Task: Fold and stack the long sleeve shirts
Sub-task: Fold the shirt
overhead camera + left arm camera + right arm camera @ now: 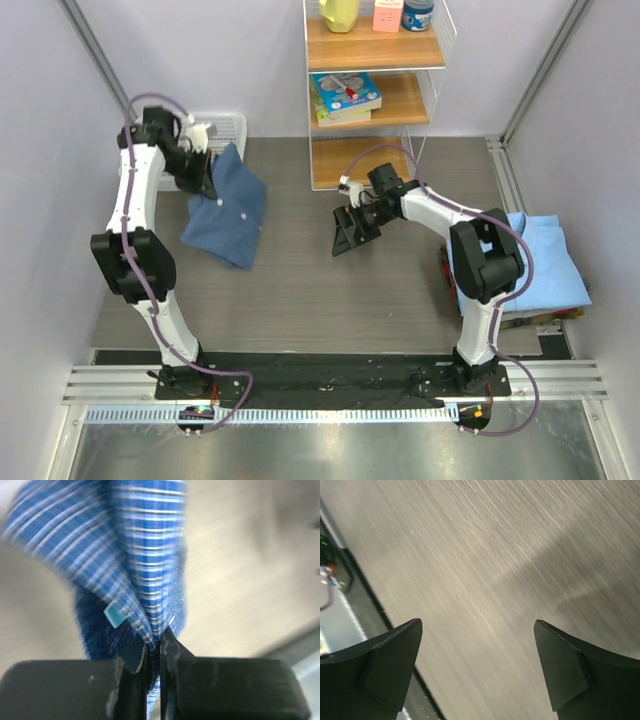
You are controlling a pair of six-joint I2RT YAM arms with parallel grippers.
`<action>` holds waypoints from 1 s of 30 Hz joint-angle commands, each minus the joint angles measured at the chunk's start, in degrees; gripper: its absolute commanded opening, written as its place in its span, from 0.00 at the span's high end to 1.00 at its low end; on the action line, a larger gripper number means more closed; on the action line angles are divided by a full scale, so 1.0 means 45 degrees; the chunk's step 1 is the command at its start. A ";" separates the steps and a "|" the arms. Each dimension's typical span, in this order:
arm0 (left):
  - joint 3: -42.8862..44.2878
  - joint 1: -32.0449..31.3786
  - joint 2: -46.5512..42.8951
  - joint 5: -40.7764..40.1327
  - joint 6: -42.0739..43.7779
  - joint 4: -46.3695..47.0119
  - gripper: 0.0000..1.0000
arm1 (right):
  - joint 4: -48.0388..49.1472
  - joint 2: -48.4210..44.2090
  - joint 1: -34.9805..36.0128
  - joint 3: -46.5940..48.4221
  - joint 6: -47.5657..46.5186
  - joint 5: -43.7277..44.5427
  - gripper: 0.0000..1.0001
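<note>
The dark blue checked shirt (pixel 228 208) hangs bunched from my left gripper (pixel 207 172) at the back left, its lower part resting on the table. In the left wrist view the jaws are pinched on a fold of the checked cloth (pixel 145 555), and my left gripper (pixel 160 642) is shut on it. The plain light blue shirt (pixel 545 262) lies folded at the right edge of the table. My right gripper (pixel 350 232) is open and empty above the table's middle; the right wrist view shows only bare tabletop between its fingers (pixel 390 665).
A white mesh basket (pixel 222 130) stands at the back left behind the hanging shirt. A wooden shelf unit (pixel 375 90) with books and bottles stands at the back centre. The grey wood-grain table (pixel 300 290) lies between the arms.
</note>
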 commanded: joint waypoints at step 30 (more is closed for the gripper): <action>-0.4498 -0.8722 -0.3769 0.0637 0.1417 -0.0471 0.39 | 0.0887 -0.3437 -0.3094 -0.3309 0.2924 -0.2351 0.23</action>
